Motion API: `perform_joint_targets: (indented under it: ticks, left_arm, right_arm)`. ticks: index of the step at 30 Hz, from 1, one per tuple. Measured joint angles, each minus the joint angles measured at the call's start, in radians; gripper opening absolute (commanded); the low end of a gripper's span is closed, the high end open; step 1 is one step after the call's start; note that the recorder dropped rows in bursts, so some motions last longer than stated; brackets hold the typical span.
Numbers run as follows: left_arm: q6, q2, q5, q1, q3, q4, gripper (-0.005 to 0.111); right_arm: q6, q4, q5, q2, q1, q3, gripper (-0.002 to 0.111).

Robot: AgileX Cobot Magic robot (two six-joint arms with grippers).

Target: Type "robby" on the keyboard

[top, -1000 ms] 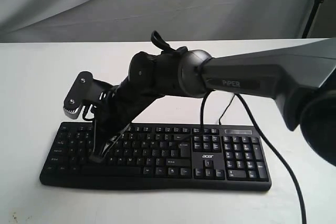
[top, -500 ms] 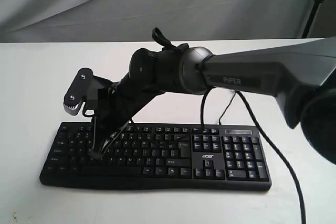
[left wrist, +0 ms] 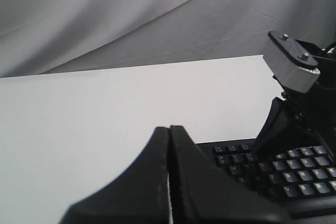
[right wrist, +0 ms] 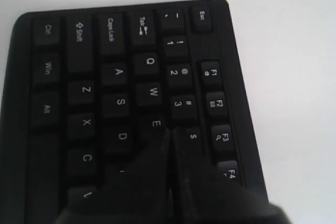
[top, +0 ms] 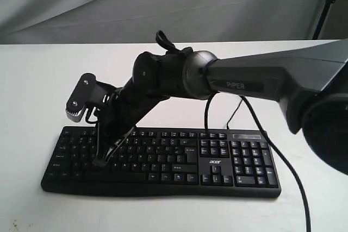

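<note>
The black keyboard [top: 163,158] lies on the white table, with its "acer" logo toward the number pad. My right arm reaches across to its left half. The right gripper [top: 100,161] is shut, its tip pointing down at the letter keys. In the right wrist view the shut fingertips [right wrist: 169,132] sit between the E key [right wrist: 156,124] and the number row of the keyboard [right wrist: 84,66]; whether they touch a key I cannot tell. The left gripper [left wrist: 169,129] is shut and empty, above bare table beside the keyboard [left wrist: 294,177].
The white table [top: 38,80] runs back to a grey cloth backdrop [top: 163,4]. A thick black cable [top: 280,158] hangs from the right arm across the number pad. A thinner cable [top: 235,113] runs behind the keyboard. A grey block [top: 80,100] sticks out from the right wrist.
The right arm rose slightly and then settled back. Its shut tip stays over the same left part of the keyboard.
</note>
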Motion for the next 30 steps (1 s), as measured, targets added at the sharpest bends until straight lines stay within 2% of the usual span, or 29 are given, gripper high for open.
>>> perform_joint_targets:
  ticks: [30]
  left_arm:
    - [0.000,0.000,0.000,0.000,0.000,0.000,0.000]
  right_arm:
    - [-0.021,0.022,-0.009,0.021,0.000,0.000,0.000]
